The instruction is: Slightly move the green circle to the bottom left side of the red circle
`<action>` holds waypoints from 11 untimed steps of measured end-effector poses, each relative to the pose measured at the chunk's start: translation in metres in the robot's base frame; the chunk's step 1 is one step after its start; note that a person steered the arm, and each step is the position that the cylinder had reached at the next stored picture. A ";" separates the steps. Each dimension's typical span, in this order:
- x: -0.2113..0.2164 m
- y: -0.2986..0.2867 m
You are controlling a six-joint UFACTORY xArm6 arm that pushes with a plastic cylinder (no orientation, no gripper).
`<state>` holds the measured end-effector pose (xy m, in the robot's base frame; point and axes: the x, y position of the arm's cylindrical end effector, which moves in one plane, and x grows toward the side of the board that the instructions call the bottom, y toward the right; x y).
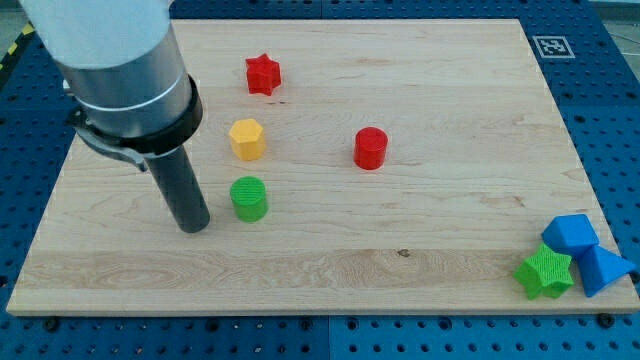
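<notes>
The green circle (248, 198) stands on the wooden board at the view's left of centre. The red circle (370, 148) stands up and to the right of it, well apart. My tip (194, 226) rests on the board just left of the green circle and slightly lower, with a small gap between them.
A yellow hexagon block (246, 138) stands just above the green circle. A red star (262, 74) lies near the view's top. A green star (545, 272) and two blue blocks (572, 236) (604, 270) crowd the bottom right corner. The board's edge (300, 312) runs along the view's bottom.
</notes>
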<state>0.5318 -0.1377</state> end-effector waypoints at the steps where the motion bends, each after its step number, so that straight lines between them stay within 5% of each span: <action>1: -0.011 0.006; 11: -0.019 0.057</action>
